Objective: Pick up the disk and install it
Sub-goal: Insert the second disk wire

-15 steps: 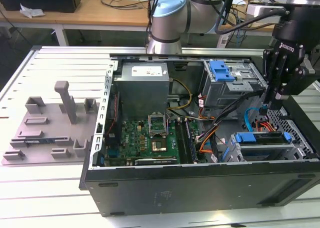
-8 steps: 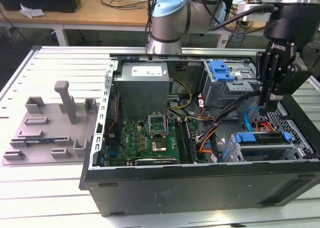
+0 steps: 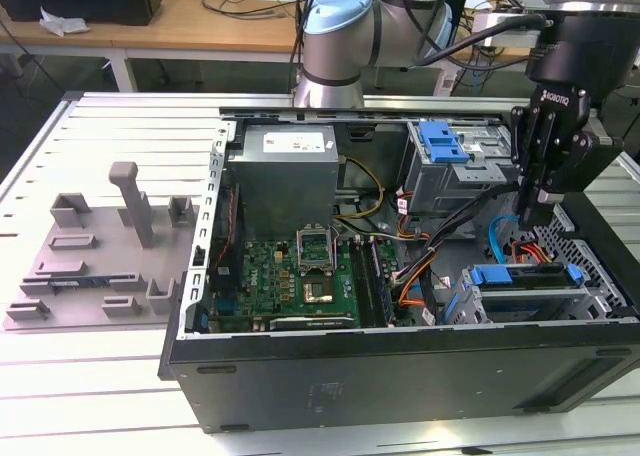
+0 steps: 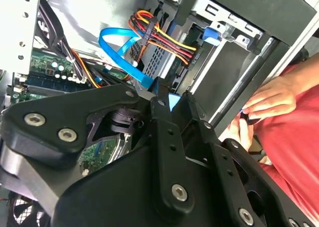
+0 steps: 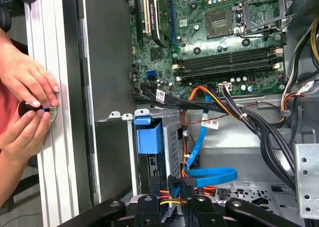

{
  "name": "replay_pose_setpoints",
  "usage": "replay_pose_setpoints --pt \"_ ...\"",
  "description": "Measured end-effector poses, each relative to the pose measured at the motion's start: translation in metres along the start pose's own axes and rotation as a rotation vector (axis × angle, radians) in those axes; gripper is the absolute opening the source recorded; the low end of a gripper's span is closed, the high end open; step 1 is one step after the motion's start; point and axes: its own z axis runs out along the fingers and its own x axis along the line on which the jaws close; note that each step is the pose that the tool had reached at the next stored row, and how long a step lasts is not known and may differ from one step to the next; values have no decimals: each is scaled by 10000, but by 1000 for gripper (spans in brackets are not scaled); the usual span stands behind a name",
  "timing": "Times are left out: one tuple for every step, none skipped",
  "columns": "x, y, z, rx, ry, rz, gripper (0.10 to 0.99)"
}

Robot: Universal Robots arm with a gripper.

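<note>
Computer case (image 3: pixel 400 376), black tower laid on its side with the side panel off; its dark outer wall fills the lower middle of the exterior view.

Disk (image 3: pixel 525 279): silver drive in a blue bracket, standing on edge in the bay at the case's lower right corner in the exterior view, just behind the outer wall and level with the bay's metal frame.

Gripper (image 3: pixel 527 216): black, pointing down, hanging directly above the disk and apart from it. It is partly open. It carries no disk.

Blue data cable (image 3: pixel 497 244): looped between the gripper and the disk; in the first wrist view its flat ribbon (image 5: pixel 209 174) curls close by the gripper (image 5: pixel 172 197).

Motherboard (image 3: pixel 290 276): green, centre of the case floor, with an uncovered processor socket.

Power supply (image 3: pixel 285 171): grey box behind the motherboard.

Blue latch (image 3: pixel 443 141): on a grey metal cage at the far right of the case.

Fixture plate (image 3: pixel 95 266): grey plastic with upright posts, on the exterior view's left, beside the case.

Table (image 3: pixel 120 126): slotted aluminium, beneath everything.

Robot arm (image 3: pixel 335 36): silver with a light blue cap, upper centre, behind the case.

Person's hands (image 5: pixel 27 82): at the table's rail just outside the case wall, pinching a small dark object.
</note>
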Motion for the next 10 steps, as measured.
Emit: replay_pose_setpoints --pt "-1 0 2 -28 1 -10 302" --pt "-2 -1 4 -85 4 -31 302" --pt "-3 -3 8 -106 5 -40 302" --pt "-5 -3 13 -113 7 -39 302" --pt "-7 -4 17 -113 8 -41 302" --pt "-8 -5 19 -112 8 -42 302" --pt "-9 -5 22 -113 9 -41 302" --pt "-9 -6 22 -113 10 -39 302" --pt "-10 -6 24 -117 8 -30 302" --pt "-11 -7 24 -125 8 -11 302"
